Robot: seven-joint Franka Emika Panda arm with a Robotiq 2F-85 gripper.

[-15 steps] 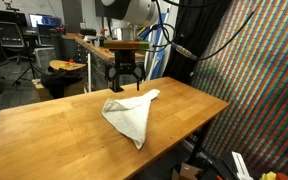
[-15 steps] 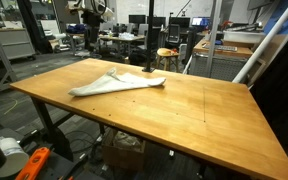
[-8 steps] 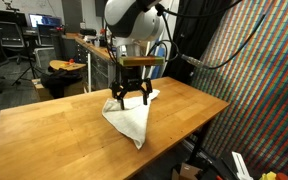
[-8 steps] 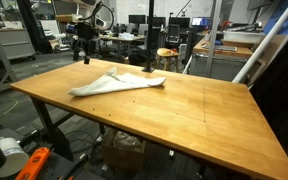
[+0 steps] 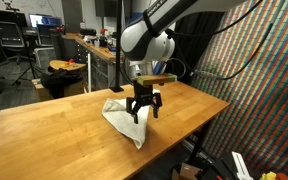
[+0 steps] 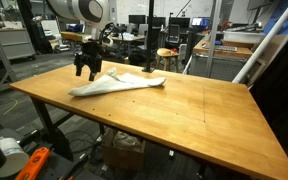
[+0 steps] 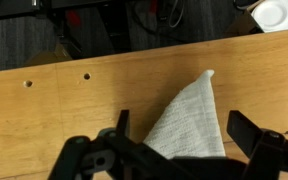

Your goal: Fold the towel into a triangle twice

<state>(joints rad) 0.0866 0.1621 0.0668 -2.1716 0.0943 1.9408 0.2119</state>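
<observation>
on the wooden counter (image 5: 44,130) the towel (image 5: 127,122) lay in a rumpled, roughly triangular fold, toward the middle of the wood. over its narrow end hung the tool (image 5: 144,108), released, jaws spread wide and grasping nothing. in the wrist view the two dark fingers (image 7: 249,132) stood on either side of the towel (image 7: 189,118), whose narrow tip pointed away from them; whether they touched the cloth could not be told. two small holes (image 7: 26,83) marked the bare wood to the left of that tip. in an exterior view the tool (image 6: 87,70) hung over the towel's (image 6: 114,84) narrow end, with the arm rising behind it and the cloth in open view below. around the counter (image 6: 184,110) was workshop clutter: a stool (image 5: 62,66) with a yellow seat, desks with monitors (image 6: 144,20), and a many-coloured patterned wall (image 5: 269,70) close by one end. a white tub-like thing (image 7: 279,12) sat on the floor past the counter's far edge; its contents could not be made out.
</observation>
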